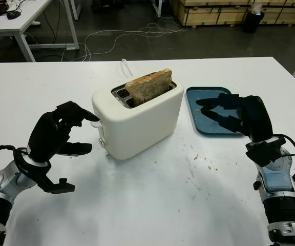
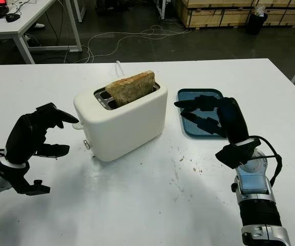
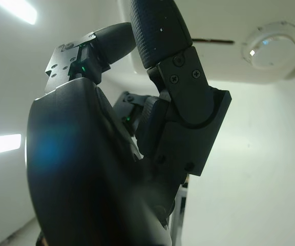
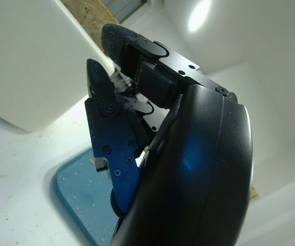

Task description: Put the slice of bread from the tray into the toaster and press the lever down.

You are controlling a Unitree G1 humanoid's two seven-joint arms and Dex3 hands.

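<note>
On the white table (image 1: 152, 200) a cream two-slot toaster (image 1: 137, 120) stands with the slice of bread (image 1: 148, 86) upright in the slot nearer the tray, its browned, speckled upper half sticking out above the top. The head views show the blue tray (image 1: 201, 105) just to the toaster's right, bare but for crumbs, and more crumbs scattered on the table in front of it. The right hand (image 1: 228, 114) hovers over the tray holding nothing, fingers extended toward the toaster; the right wrist view adds the tray's crumb-dusted floor beneath that hand and the toaster's side wall close by. The left hand (image 1: 60, 134) sits by the toaster's left end, fingers curled around nothing, one fingertip close to the end panel. The left wrist view shows a round knob (image 3: 270, 48) on that end panel, near the curled fingers (image 3: 157, 31).
</note>
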